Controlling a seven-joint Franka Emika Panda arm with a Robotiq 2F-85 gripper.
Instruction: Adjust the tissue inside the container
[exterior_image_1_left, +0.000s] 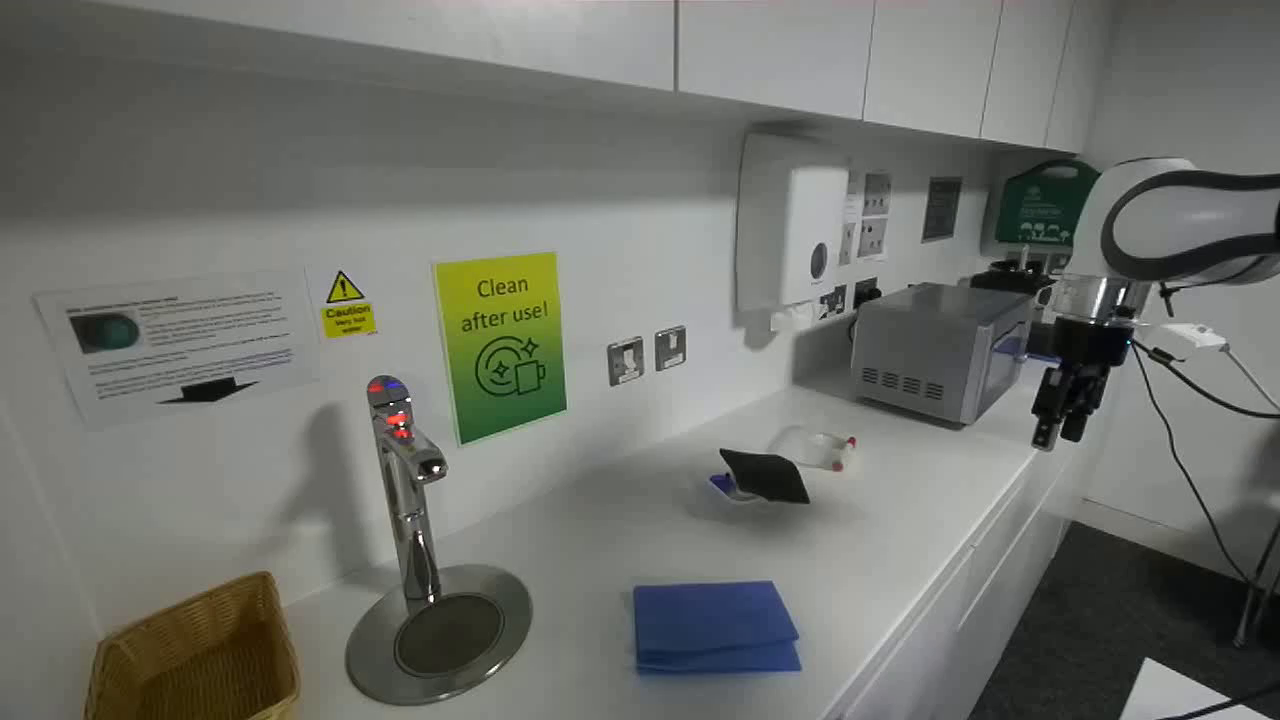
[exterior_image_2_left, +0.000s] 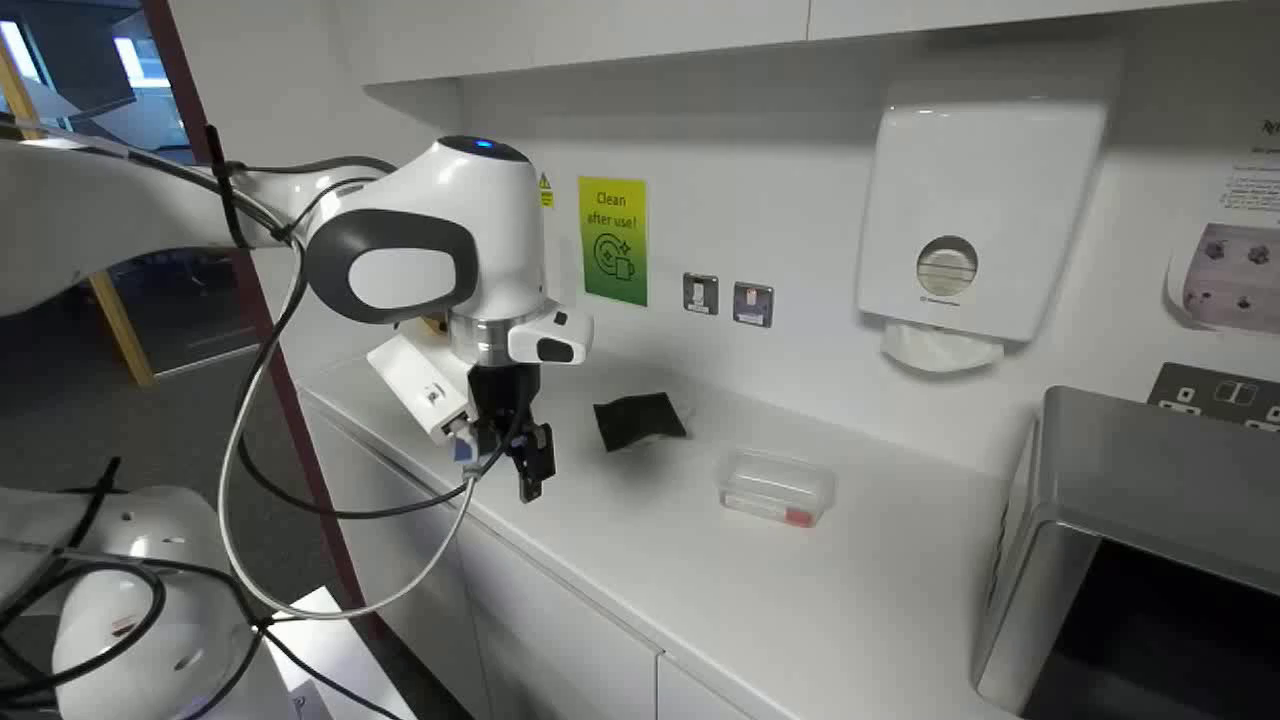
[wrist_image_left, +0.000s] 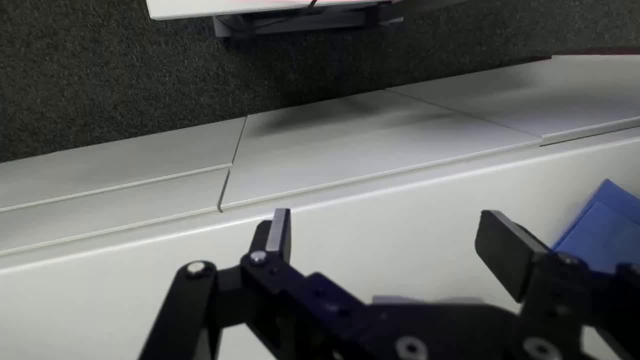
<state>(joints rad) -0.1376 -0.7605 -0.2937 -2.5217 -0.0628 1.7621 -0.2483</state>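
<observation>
A small black squarish piece (exterior_image_1_left: 768, 477) lies tilted on the counter in both exterior views (exterior_image_2_left: 640, 421). It looks thin and curved; I cannot tell if it is a tray-like container or a sheet. A small whitish and blue thing (exterior_image_1_left: 732, 489) shows partly under its left side, too hidden to name. No white crumpled tissue shows clearly; it is hidden or out of view. My gripper (exterior_image_1_left: 1058, 437) is open and empty, raised near the counter's front edge, apart from the black piece (exterior_image_2_left: 536, 482). The wrist view shows its fingers spread wide (wrist_image_left: 385, 222).
A clear plastic box with red clips (exterior_image_2_left: 770, 490) stands beside the black piece. A blue folded cloth (exterior_image_1_left: 715, 628) lies on the counter and shows in the wrist view (wrist_image_left: 607, 227). A microwave (exterior_image_1_left: 935, 345), dispenser (exterior_image_1_left: 790, 225), tap (exterior_image_1_left: 408, 500) and woven basket (exterior_image_1_left: 270, 640) stand around.
</observation>
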